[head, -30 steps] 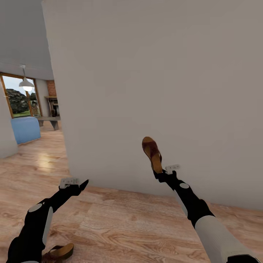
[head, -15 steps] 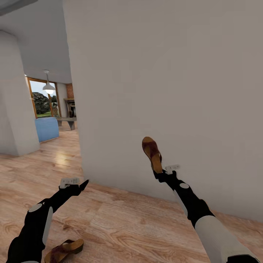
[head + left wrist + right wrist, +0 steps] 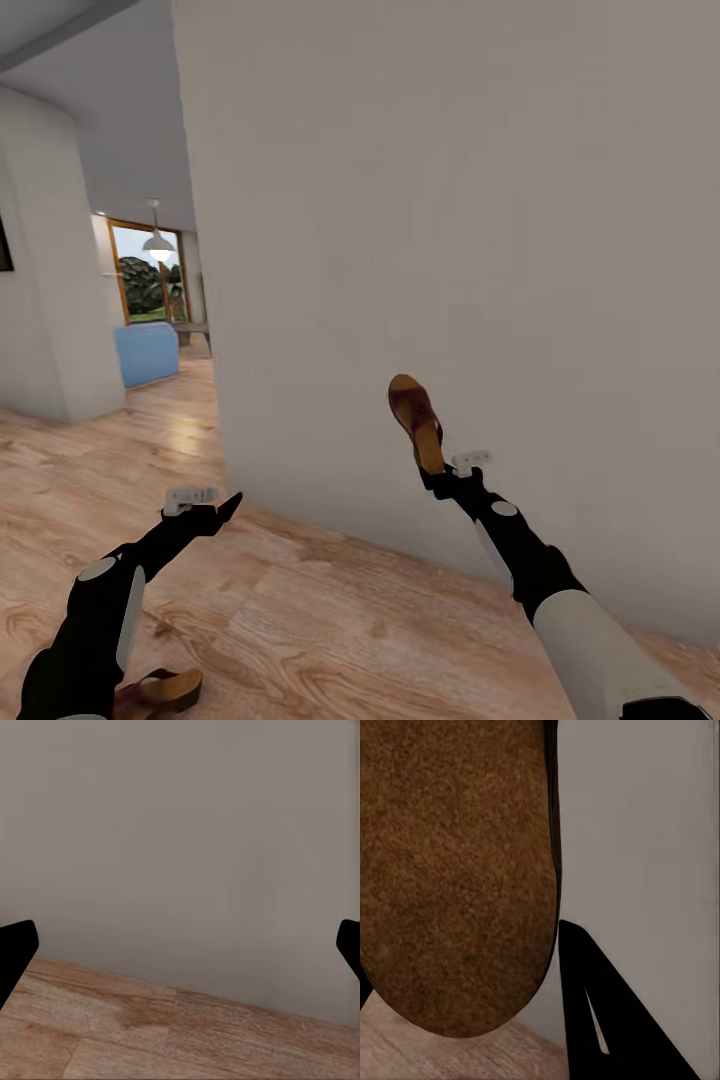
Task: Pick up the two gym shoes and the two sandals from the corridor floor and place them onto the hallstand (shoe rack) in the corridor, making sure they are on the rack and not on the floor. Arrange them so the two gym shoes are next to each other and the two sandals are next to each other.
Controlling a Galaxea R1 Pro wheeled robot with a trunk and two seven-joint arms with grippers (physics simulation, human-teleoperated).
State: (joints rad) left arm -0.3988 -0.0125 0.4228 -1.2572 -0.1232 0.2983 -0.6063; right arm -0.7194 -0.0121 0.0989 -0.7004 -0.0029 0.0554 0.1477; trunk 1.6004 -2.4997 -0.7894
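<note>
My right gripper (image 3: 433, 468) is shut on the heel end of a brown sandal (image 3: 414, 412) and holds it up, toe upward, in front of a pale wall. The right wrist view shows that sandal's brown surface (image 3: 457, 870) close up, with one black finger (image 3: 604, 1024) beside it. The other sandal (image 3: 165, 689) lies on the corridor floor (image 3: 360, 620) at the lower left, partly hidden behind my left arm. My left gripper (image 3: 224, 505) hovers low over the floor, open and holding nothing; its fingertips (image 3: 15, 945) stand far apart. The gym shoes and the hallstand are out of view.
A large pale wall (image 3: 450, 220) stands close ahead, its corner at the left. Past that corner an opening leads to a room with a blue seat (image 3: 146, 352), a hanging lamp (image 3: 158, 242) and a window. A white wall (image 3: 45, 290) stands at the far left.
The camera has swung, so the wall corner and far room now sit further right in the picture. Both arms keep their pose, and the right gripper still holds the sandal.
</note>
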